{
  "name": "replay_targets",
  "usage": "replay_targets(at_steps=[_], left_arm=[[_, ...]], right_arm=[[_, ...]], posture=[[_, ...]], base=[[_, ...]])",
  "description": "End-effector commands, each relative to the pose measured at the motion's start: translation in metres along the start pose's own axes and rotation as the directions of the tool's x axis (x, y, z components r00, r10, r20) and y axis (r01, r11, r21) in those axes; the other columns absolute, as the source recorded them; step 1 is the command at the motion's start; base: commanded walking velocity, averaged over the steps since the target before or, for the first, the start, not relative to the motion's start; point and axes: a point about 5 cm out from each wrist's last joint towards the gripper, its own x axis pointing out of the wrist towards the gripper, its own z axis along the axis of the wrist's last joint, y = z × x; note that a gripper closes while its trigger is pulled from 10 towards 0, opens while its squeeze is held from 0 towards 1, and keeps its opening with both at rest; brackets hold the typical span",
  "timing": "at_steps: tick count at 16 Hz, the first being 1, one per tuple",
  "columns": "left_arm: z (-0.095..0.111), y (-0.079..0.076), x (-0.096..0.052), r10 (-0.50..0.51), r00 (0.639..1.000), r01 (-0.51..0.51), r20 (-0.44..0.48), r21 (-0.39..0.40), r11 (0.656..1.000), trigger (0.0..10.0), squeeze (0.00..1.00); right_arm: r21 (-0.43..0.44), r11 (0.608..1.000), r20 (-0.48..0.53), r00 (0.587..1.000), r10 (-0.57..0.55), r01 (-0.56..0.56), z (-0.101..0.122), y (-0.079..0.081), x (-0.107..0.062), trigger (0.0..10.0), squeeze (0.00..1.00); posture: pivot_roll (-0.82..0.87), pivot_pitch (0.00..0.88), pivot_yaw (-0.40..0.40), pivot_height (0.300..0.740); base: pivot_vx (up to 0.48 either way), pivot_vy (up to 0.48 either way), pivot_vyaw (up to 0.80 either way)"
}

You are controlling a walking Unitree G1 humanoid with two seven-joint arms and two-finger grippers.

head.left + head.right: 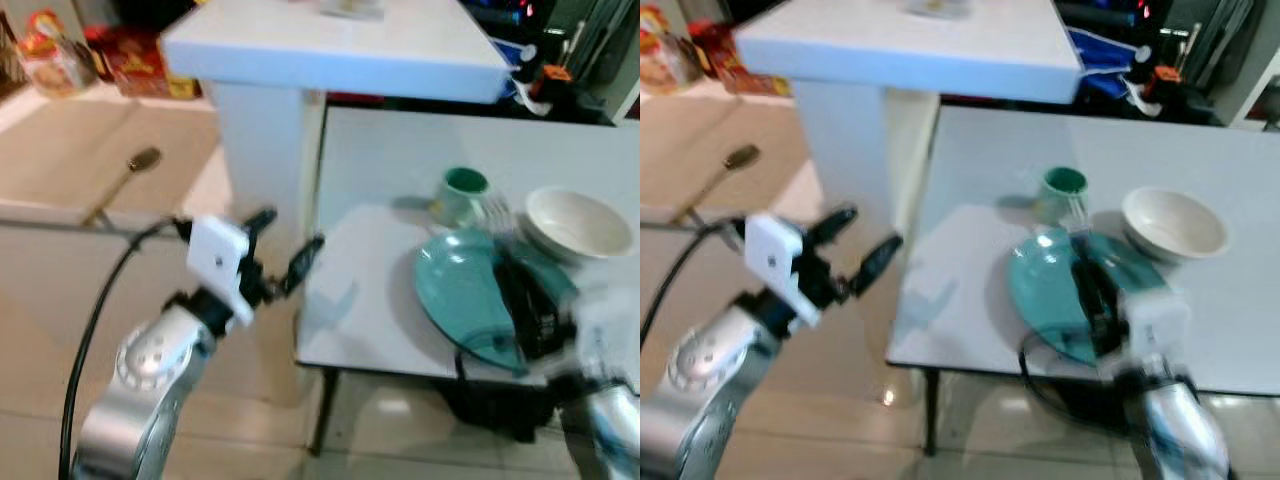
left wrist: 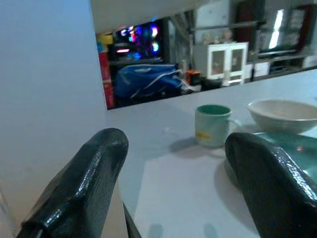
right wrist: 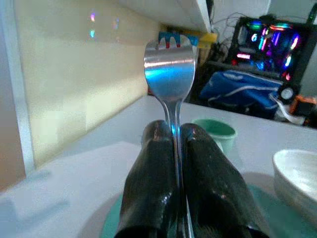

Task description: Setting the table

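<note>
Right tool (image 3: pixel 177 148) is clamped on the fork (image 3: pixel 169 64) above the teal plate (image 1: pixel 460 290); left tool (image 1: pixel 285 250) stands apart. Recommend lowering the fork flat beside the plate, toward the counter's (image 1: pixel 350 300) near edge.

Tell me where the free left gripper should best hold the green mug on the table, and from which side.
Probably by the body. The green mug stands upright with its opening free, near the teal plate and the white bowl. The side toward the left gripper faces bare table, so come in level from there, jaws open around the wall. The handle seems to point toward the plate.
</note>
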Motion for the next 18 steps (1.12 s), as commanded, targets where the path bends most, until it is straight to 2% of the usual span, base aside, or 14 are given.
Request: replay_targets(at_steps=[1, 3, 5, 7, 8, 9, 13, 14, 16, 17, 18], left_arm=[[-0.004, 0.003, 0.004, 0.025, 0.999, -0.025, -0.029, 0.015, 1.000, 10.0, 0.00], [-0.001, 0.002, 0.009, 0.023, 1.000, -0.022, -0.017, 0.059, 0.998, 10.0, 0.00], [0.000, 0.003, 0.012, 0.016, 1.000, -0.015, -0.020, 0.079, 0.997, 10.0, 0.00], [0.000, 0.004, 0.015, 0.014, 1.000, -0.012, -0.022, 0.092, 0.996, 10.0, 0.00], [-0.001, 0.005, 0.016, 0.017, 1.000, -0.014, -0.027, 0.094, 0.995, 10.0, 0.00], [0.000, 0.007, 0.022, 0.027, 0.999, -0.025, -0.024, 0.089, 0.996, 10.0, 0.00], [0.007, 0.002, 0.033, -0.003, 1.000, 0.002, 0.012, 0.096, 0.995, 10.0, 0.00], [0.007, 0.001, 0.033, -0.007, 1.000, 0.006, 0.011, 0.099, 0.995, 10.0, 0.00], [0.002, -0.005, 0.031, -0.058, 0.998, 0.060, -0.024, 0.111, 0.992, 10.0, 0.00], [-0.002, -0.007, 0.028, -0.091, 0.995, 0.095, -0.041, 0.116, 0.989, 10.0, 0.00], [-0.008, -0.009, 0.024, -0.128, 0.989, 0.137, -0.075, 0.118, 0.984, 10.0, 0.00]], right_arm=[[0.020, 0.999, -0.003, 1.000, 0.027, -0.027, 0.011, 0.003, 0.008, 10.0, 0.00], [0.099, 0.994, -0.062, 0.996, 0.059, -0.053, 0.019, 0.012, 0.032, 10.0, 0.00], [0.104, 0.992, -0.137, 0.987, 0.084, -0.070, 0.015, 0.016, 0.037, 10.0, 0.00], [0.153, 0.988, -0.178, 0.983, 0.054, -0.027, 0.013, 0.018, 0.038, 10.0, 0.00], [0.152, 0.988, -0.198, 0.980, 0.035, -0.005, 0.010, 0.017, 0.038, 10.0, 0.00], [0.155, 0.987, -0.260, 0.966, -0.003, 0.045, 0.002, 0.018, 0.035, 10.0, 0.00], [0.177, 0.978, -0.291, 0.955, -0.055, 0.111, -0.007, 0.022, 0.030, 10.0, 0.00], [0.177, 0.978, -0.293, 0.954, -0.058, 0.114, -0.007, 0.022, 0.030, 10.0, 0.00], [0.155, 0.982, -0.390, 0.920, -0.038, 0.106, -0.019, 0.028, 0.033, 10.0, 0.00], [0.156, 0.980, -0.384, 0.922, -0.054, 0.123, -0.018, 0.028, 0.036, 10.0, 0.00], [0.205, 0.969, -0.367, 0.929, -0.052, 0.136, -0.016, 0.029, 0.043, 10.0, 0.00]], posture=[[0.01, 0.050, -0.017, 0.740], [0.02, 0.052, -0.022, 0.740], [0.02, 0.051, -0.023, 0.740], [0.02, 0.051, -0.023, 0.740], [0.02, 0.051, -0.018, 0.740], [0.01, 0.050, -0.007, 0.740], [0.00, 0.043, 0.010, 0.740], [0.00, 0.043, 0.010, 0.740], [-0.01, 0.032, 0.024, 0.740], [-0.01, 0.029, 0.028, 0.740], [-0.01, 0.025, 0.027, 0.740]], base=[[0.000, -0.480, 0.00], [0.000, -0.480, 0.00], [0.000, -0.480, 0.00], [0.000, -0.465, 0.00], [0.000, 0.000, 0.00], [0.000, 0.000, 0.00], [0.000, 0.000, 0.00], [0.000, 0.000, 0.00], [0.000, 0.000, 0.00], [0.000, 0.000, 0.00], [0.000, 0.000, 0.00]])
